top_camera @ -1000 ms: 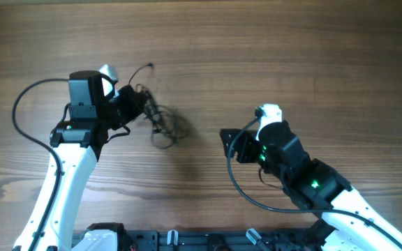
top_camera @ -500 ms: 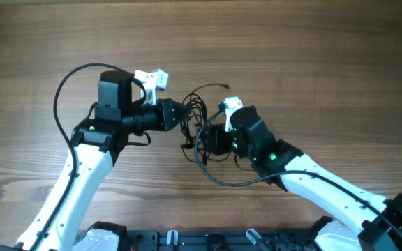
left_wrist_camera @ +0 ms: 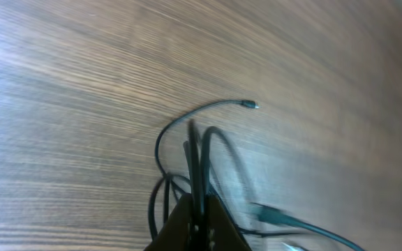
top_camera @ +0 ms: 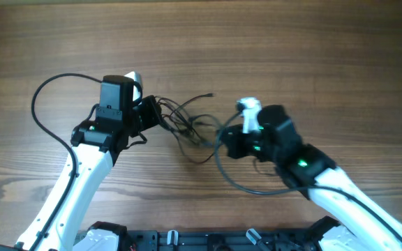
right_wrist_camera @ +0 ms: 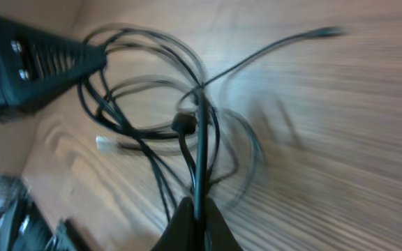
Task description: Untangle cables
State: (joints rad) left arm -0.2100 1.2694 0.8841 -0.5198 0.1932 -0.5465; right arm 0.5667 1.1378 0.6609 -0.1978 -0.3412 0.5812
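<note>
The work stood at the pulling-apart step. The left gripper was clamped shut on several strands at one side of the cables, and the right gripper was pinched closed on what looked like a single strand at the other, so the tangle hung strung between them over the wooden table. The next move likely called for drawing the two grippers apart slowly, checking that the knot in the middle loosened rather than tightened.

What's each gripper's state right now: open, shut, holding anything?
The left gripper is shut on the cables.
The right gripper is shut on a strand of the same cables.
</note>
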